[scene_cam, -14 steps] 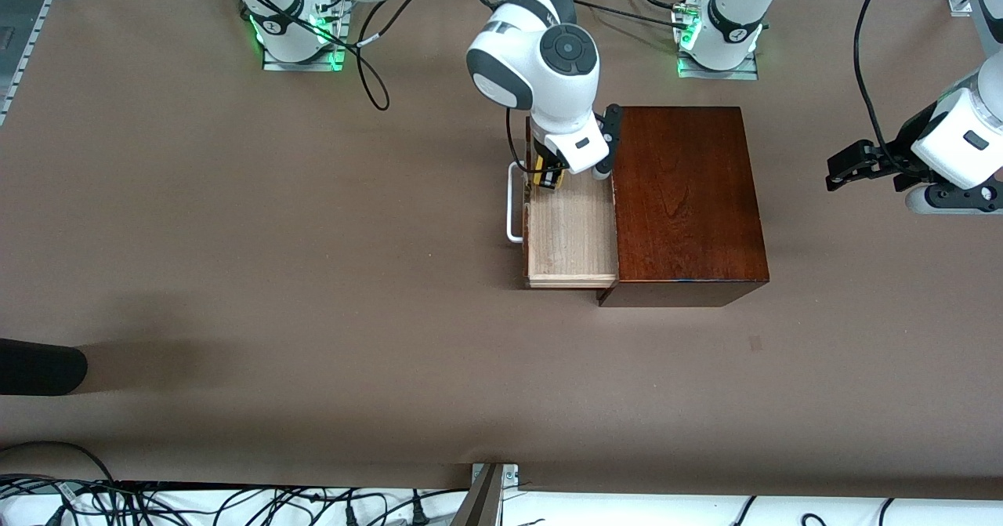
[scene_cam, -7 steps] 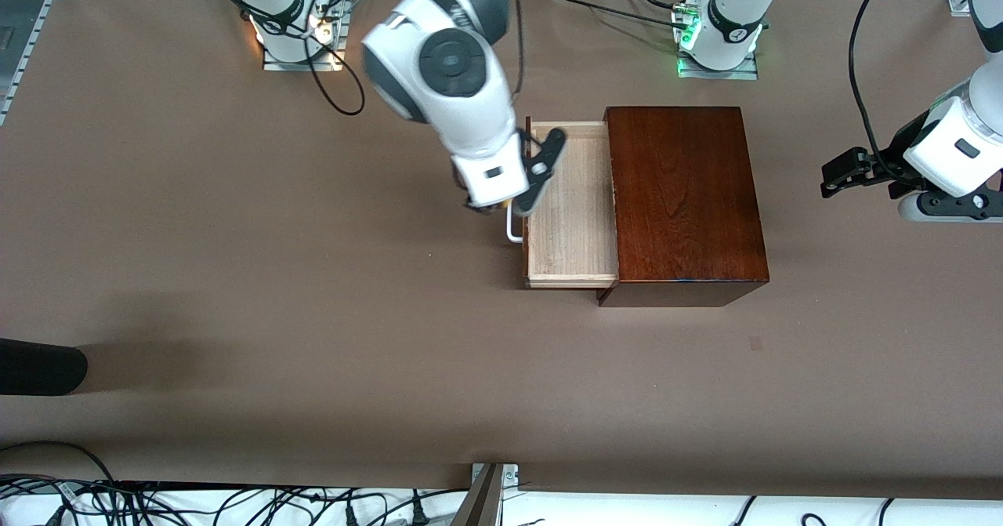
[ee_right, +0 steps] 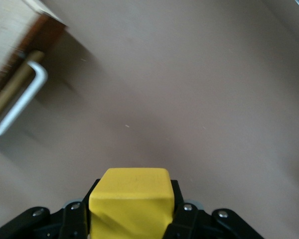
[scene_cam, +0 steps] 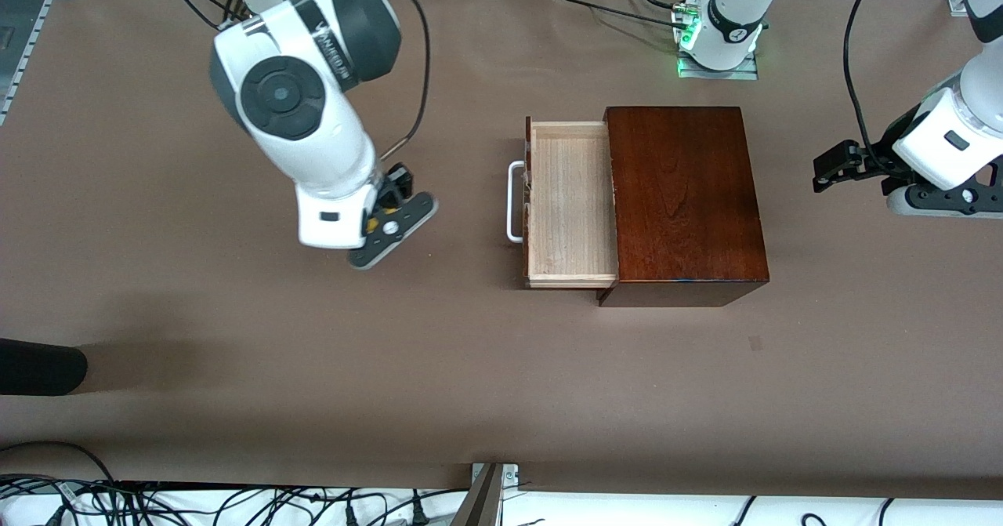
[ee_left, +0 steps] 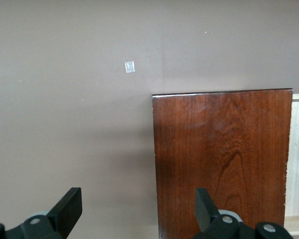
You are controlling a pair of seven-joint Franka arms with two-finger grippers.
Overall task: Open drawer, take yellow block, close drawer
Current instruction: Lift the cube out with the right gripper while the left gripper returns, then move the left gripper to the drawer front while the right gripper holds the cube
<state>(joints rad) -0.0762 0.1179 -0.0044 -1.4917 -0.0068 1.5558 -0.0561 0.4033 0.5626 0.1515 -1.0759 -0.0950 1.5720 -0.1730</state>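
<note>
The drawer [scene_cam: 568, 204] stands pulled out of the dark-brown box [scene_cam: 682, 197]. Its pale tray is bare and its white handle [scene_cam: 513, 201] faces the right arm's end of the table. My right gripper [scene_cam: 380, 224] is shut on the yellow block [scene_cam: 374, 217] over bare table, apart from the handle. In the right wrist view the block [ee_right: 130, 199] sits between the fingers, with the handle [ee_right: 20, 107] off to the side. My left gripper [scene_cam: 831, 169] is open and empty, waiting beside the box toward the left arm's end. In its wrist view one finger overlaps the box top [ee_left: 224, 159].
A dark object [scene_cam: 39, 365] lies at the table's edge at the right arm's end, nearer the front camera. A small mark [scene_cam: 754, 343] is on the table nearer the camera than the box. Cables [scene_cam: 235, 502] run along the near edge.
My right gripper has lifted the yellow block out of the drawer and carried it past the handle toward the right arm's end. The left gripper has shifted slightly.
</note>
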